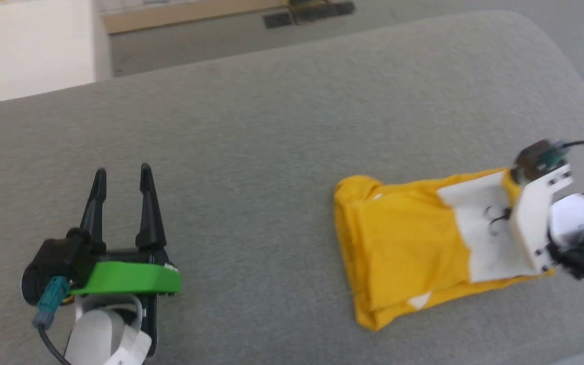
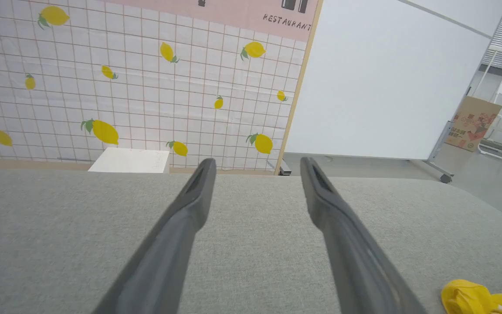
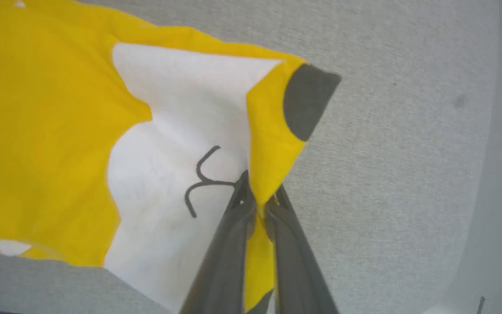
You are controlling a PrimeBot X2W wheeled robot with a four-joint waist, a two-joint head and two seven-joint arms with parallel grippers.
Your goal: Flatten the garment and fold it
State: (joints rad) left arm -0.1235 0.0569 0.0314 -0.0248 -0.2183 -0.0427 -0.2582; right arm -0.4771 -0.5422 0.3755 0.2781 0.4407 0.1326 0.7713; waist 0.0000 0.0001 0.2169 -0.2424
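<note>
The garment [image 1: 413, 243], a yellow T-shirt with a white printed patch, lies folded on the grey cushion at the right of the head view. My right gripper [image 3: 257, 196] is shut on its yellow edge, pinching the cloth [image 3: 50, 131] beside a white patch with a thin black curl and a dark grey spot. In the head view the right wrist [image 1: 540, 218] covers the shirt's right end and hides its fingers. My left gripper [image 1: 122, 175] rests open at the lower left, well apart from the shirt. Its two fingers [image 2: 190, 218] stand wide over bare cushion, with a yellow corner of the garment [image 2: 473, 298] at the lower right.
The grey cushion [image 1: 251, 152] spans the head view, its rounded far edge running along the top and its right edge close to the shirt. Beyond it are a white block [image 1: 38, 45], a lemon-print tiled wall [image 2: 137, 87], a white partition [image 2: 386, 87] and a cardboard box [image 2: 473, 124].
</note>
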